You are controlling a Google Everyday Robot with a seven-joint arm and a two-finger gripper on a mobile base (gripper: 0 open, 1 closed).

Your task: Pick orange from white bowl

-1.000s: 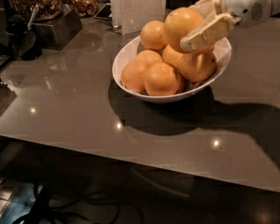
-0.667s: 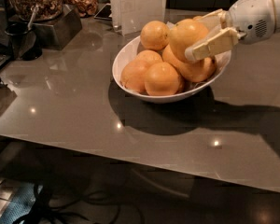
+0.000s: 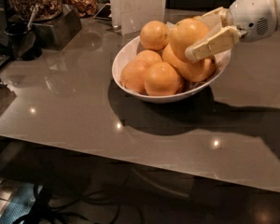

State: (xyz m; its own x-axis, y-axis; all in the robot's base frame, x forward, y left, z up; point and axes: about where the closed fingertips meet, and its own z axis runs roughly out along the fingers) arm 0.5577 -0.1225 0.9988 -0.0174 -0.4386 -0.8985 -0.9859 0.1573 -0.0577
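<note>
A white bowl sits on the glossy grey table and holds several oranges. My gripper reaches in from the upper right, its cream fingers shut around one orange at the top right of the pile. The held orange sits just above the oranges beneath it. Another orange tops the pile at the back, and one lies at the front.
Dark containers of nuts and a dark cup stand at the back left. A white upright card stands right behind the bowl. The table's front edge runs across the lower part of the view.
My gripper and the orange it holds have shifted slightly right and a little down toward the pile. The bowl and other oranges have stayed put.
</note>
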